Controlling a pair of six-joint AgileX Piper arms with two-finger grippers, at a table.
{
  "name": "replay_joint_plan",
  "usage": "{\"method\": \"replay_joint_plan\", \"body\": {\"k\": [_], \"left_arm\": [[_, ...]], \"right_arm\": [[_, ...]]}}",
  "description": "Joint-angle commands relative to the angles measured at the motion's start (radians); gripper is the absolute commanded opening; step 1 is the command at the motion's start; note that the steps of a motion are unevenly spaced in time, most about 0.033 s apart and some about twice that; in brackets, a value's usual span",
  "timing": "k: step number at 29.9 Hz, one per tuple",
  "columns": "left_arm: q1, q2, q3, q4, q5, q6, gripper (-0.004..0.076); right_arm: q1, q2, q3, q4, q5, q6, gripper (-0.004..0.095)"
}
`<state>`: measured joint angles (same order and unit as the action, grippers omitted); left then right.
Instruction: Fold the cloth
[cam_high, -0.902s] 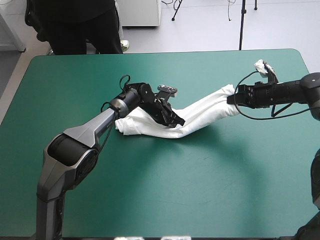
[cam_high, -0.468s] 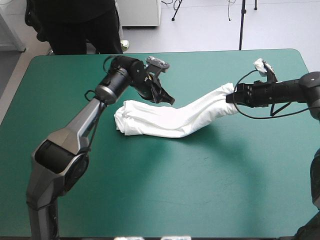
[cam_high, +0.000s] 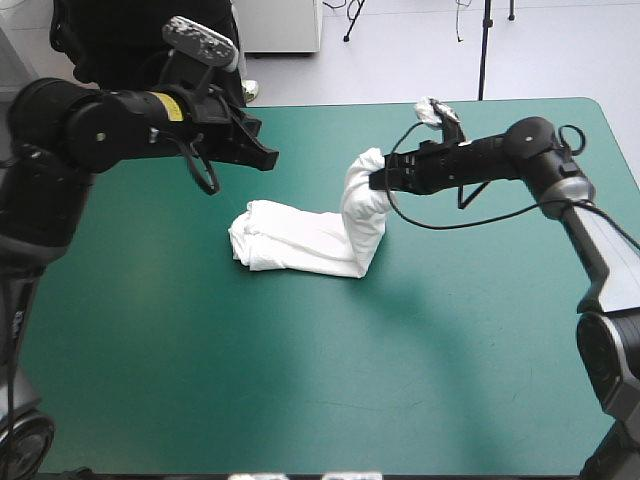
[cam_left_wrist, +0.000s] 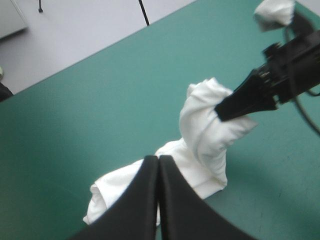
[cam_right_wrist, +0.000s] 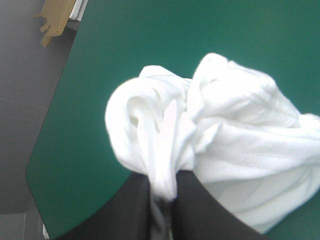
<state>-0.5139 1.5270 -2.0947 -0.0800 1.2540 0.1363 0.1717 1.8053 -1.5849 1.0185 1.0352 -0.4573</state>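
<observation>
The white T-shirt (cam_high: 300, 242) lies as a rolled bundle on the middle of the teal-green table, its right end lifted into a bunched column (cam_high: 364, 195). My right gripper (cam_high: 378, 179) is shut on that raised end; in the right wrist view the cloth (cam_right_wrist: 215, 135) bulges out between and ahead of the fingers (cam_right_wrist: 137, 210). My left gripper (cam_high: 268, 156) hangs in the air above and to the left of the bundle, shut and holding nothing. In the left wrist view its fingers (cam_left_wrist: 158, 165) meet in one arch, with the T-shirt (cam_left_wrist: 200, 150) and the other gripper (cam_left_wrist: 235, 106) beyond.
Brown board (cam_right_wrist: 57, 17) shows off the table's left edge in the right wrist view. The table's far edge (cam_high: 330, 103) runs just behind both grippers. Bare teal-green cover (cam_high: 330, 380) spreads in front of the bundle.
My left gripper rose up and to the left. My right gripper carried its end of the cloth leftward and up, bending the stretched bundle into an upright column.
</observation>
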Motion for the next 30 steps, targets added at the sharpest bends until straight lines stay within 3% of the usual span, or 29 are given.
{"method": "replay_joint_plan", "body": {"k": [1,4,7,14,16,22,26,30], "left_arm": [[-0.001,-0.087,-0.026,0.029,0.034,-0.025,-0.0009],[-0.001,-0.105,-0.026,0.053,0.034,-0.042,-0.0009],[-0.001,-0.116,-0.026,0.071,0.034,-0.052,-0.0009],[-0.001,-0.116,-0.026,0.072,0.034,-0.057,-0.0009],[-0.001,-0.116,-0.026,0.073,0.034,-0.057,-0.0009],[-0.001,-0.116,-0.026,0.073,0.034,-0.06,-0.0009],[-0.001,-0.122,-0.026,0.07,0.034,-0.06,-0.0009],[-0.001,-0.135,-0.026,0.07,0.034,-0.062,-0.0009]], "right_arm": [[0.079,0.02,-0.089,0.067,-0.065,0.022,-0.0015],[0.137,0.095,-0.154,0.088,-0.066,0.021,-0.0003],[0.189,0.178,-0.232,0.116,-0.04,0.006,0.0075],[0.278,0.316,-0.439,0.145,0.089,0.01,0.05],[0.291,0.32,-0.467,0.148,0.111,0.009,0.0575],[0.287,0.318,-0.526,0.129,0.129,0.011,0.059],[0.264,0.315,-0.537,0.085,0.209,0.048,0.059],[0.228,0.283,-0.534,-0.06,0.213,0.145,0.059]]}}
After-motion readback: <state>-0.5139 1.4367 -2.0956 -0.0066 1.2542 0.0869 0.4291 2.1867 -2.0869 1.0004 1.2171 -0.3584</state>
